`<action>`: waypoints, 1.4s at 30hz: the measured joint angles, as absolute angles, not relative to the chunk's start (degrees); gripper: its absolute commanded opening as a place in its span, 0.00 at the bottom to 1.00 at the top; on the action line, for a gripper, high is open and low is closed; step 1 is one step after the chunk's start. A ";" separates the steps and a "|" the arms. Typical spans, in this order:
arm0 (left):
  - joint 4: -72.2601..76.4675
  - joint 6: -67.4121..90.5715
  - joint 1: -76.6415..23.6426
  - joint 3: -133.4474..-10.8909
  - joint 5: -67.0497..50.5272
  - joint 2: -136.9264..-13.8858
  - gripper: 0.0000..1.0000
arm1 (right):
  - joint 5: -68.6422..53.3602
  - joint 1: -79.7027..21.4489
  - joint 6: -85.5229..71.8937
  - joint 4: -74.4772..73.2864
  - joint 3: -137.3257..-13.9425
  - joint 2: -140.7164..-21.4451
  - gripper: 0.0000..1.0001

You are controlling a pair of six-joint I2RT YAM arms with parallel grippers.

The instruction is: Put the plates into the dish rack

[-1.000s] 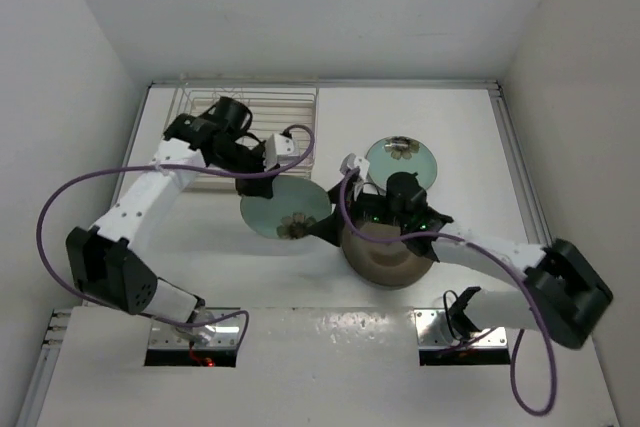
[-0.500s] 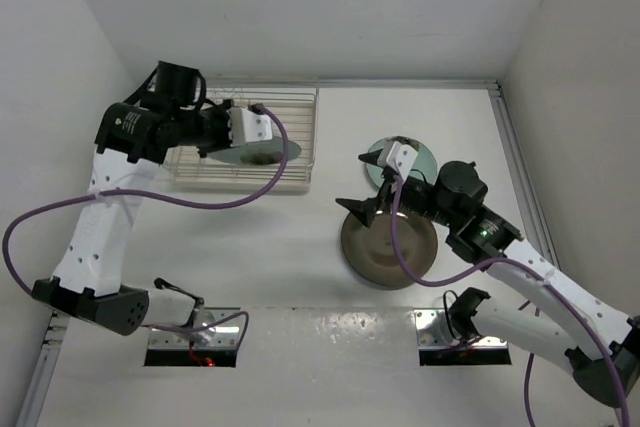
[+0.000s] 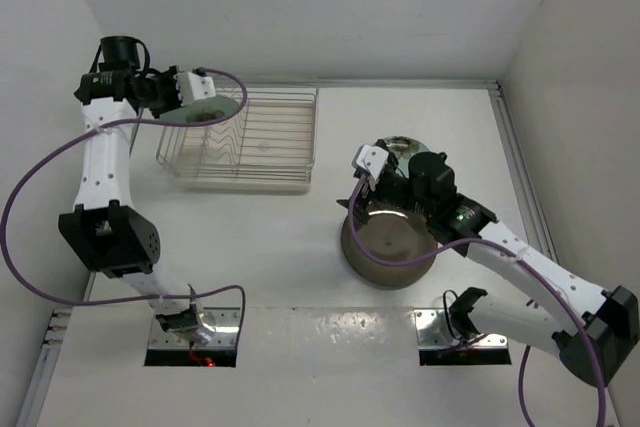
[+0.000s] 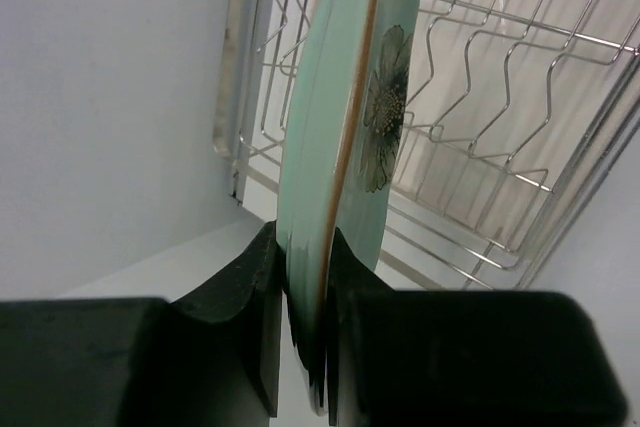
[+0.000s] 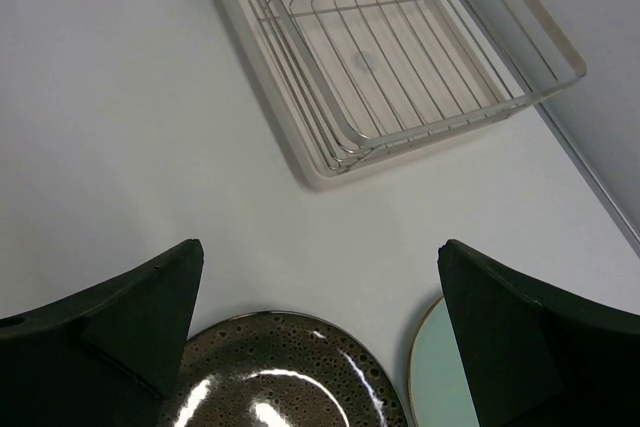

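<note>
Evidently nothing sat in the dish rack (image 3: 240,183) yet: my left gripper (image 4: 304,265) clamped one mint plate (image 4: 352,117) edge-up over its far-left corner; the brown plate (image 3: 388,245) and other mint plate (image 5: 446,379) lay to its right, beneath my right gripper (image 5: 322,319), fingers apart.

My overhead camera sits above and behind the arm bases and looks down over the whole tabletop (image 3: 270,247), with the near edge at the bottom of its view. The left wrist camera is up by the far left corner. It is very close, sighting along the left gripper (image 4: 305,252) past an edge-on mint plate (image 4: 350,147) into the dish rack (image 4: 480,77). The right wrist camera stands further off, toward the right edge, and faces the far left corner. It shares the dish rack and the brown plate (image 5: 270,377) with the overhead view.
</note>
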State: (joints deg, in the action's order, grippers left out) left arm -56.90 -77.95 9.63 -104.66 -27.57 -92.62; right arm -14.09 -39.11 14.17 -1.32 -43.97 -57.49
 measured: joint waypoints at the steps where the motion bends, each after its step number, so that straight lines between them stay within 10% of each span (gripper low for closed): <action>1: -57.19 -78.54 10.17 -105.16 -28.29 -93.80 0.00 | -14.13 -38.76 14.39 -1.26 -43.97 -58.06 1.00; 42: -57.82 -77.30 16.91 -120.11 -58.72 -118.98 0.00 | -23.66 -32.03 4.23 4.29 -51.05 -70.28 1.00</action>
